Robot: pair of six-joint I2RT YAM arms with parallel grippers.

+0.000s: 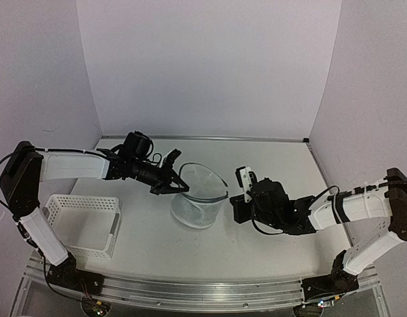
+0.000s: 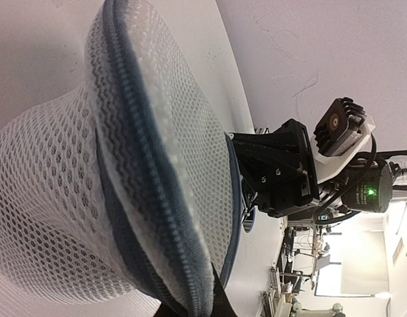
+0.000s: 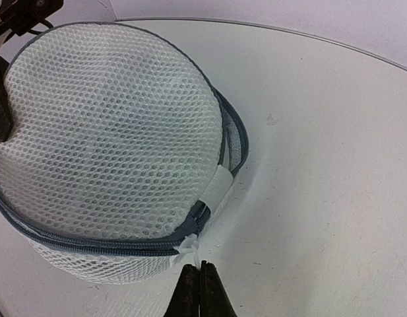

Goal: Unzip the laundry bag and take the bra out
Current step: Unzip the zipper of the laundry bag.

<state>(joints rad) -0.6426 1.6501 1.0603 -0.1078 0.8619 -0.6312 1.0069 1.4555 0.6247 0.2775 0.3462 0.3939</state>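
The laundry bag (image 1: pixel 200 198), a round white mesh drum with a grey-blue zipper, stands mid-table. My left gripper (image 1: pixel 175 185) is shut on its left rim; in the left wrist view the zipper seam (image 2: pixel 157 198) runs down into the black fingers (image 2: pixel 219 300). My right gripper (image 1: pixel 231 198) is at the bag's right side. In the right wrist view it (image 3: pixel 200 265) is shut on the white zipper pull (image 3: pixel 193 244), just below the slider (image 3: pixel 200 218). The zipper to the left of the slider is closed. The bra does not show.
A white plastic lattice basket (image 1: pixel 84 224) stands at the near left beside the left arm. White walls close off the back and both sides of the table (image 1: pixel 276 165). The right arm's wrist (image 2: pixel 289 165) shows beyond the bag in the left wrist view.
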